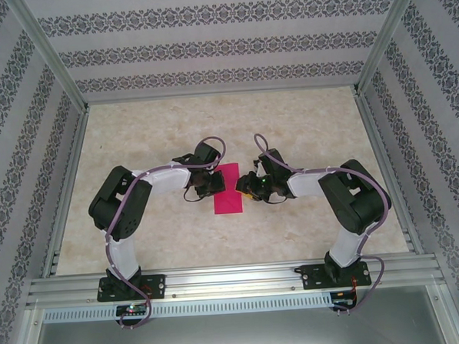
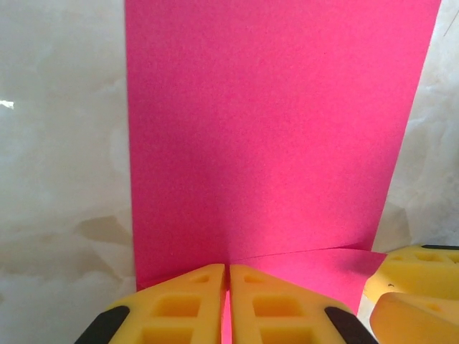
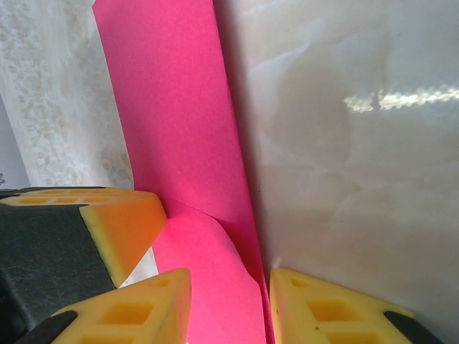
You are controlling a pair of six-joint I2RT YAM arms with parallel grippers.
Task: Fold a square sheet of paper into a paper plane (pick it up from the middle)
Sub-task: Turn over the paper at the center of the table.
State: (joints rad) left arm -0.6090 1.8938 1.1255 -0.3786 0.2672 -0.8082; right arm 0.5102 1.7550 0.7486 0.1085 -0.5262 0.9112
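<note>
Early folding stage. The thin magenta-pink square sheet of paper (image 1: 229,195) lies on the pale marbled table (image 1: 304,122) between the two arms. From above it shows as a narrow rectangle, apparently doubled along its centre. The left gripper (image 2: 228,281) is pinched together on its edge. The right gripper (image 3: 229,287) has its jaws apart, straddling a curled flap. Nose corners and wing folds appear still to be made.

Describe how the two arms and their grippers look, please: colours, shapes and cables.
Both the left arm and the right arm have white links and bulky black joint housings, on black base plates. A pale purple sleeved cable runs along each. The left gripper and the right gripper have yellow wedge-shaped fingers with rectangular pockets and black pieces at the back.
</note>
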